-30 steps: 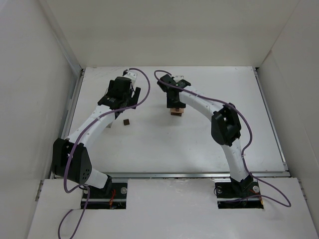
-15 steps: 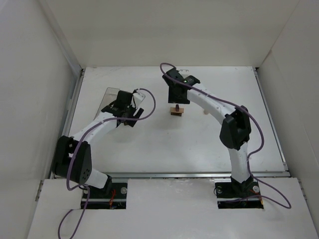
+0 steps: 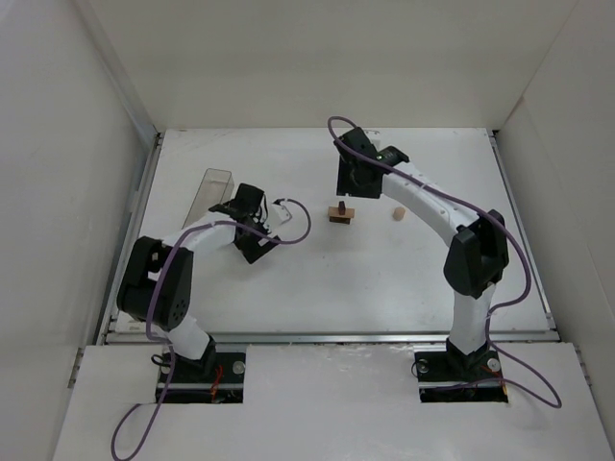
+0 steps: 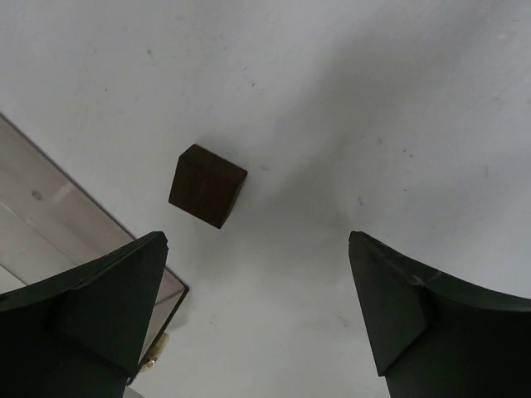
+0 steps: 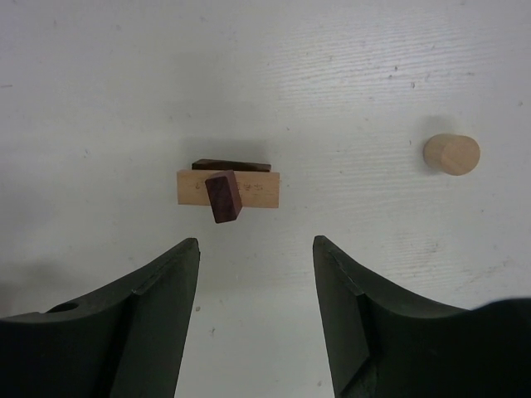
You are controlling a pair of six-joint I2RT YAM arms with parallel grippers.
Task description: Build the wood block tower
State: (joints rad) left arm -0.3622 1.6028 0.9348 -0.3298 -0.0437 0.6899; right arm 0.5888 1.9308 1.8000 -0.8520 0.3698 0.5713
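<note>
Left gripper (image 4: 255,249) spread wide, empty; dark brown small wooden cube (image 4: 207,186) on table just ahead of fingertips. Right gripper (image 5: 255,245) spread too, empty; flat tan wooden slab (image 5: 259,189) ahead, in line with gap, second dark cube (image 5: 223,197) tilted on it, pale beige short wooden cylinder (image 5: 451,155) off right.

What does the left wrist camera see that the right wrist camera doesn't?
Only the left wrist view: a loose dark cube lying on the table, a corner of the clear box beside it, and the open left pincer.
Only the right wrist view: the tan slab with a tilted dark block on it, the cylinder lying apart to one side, and the open right pincer.
Both: the white table, and a pincer holding nothing.
</note>
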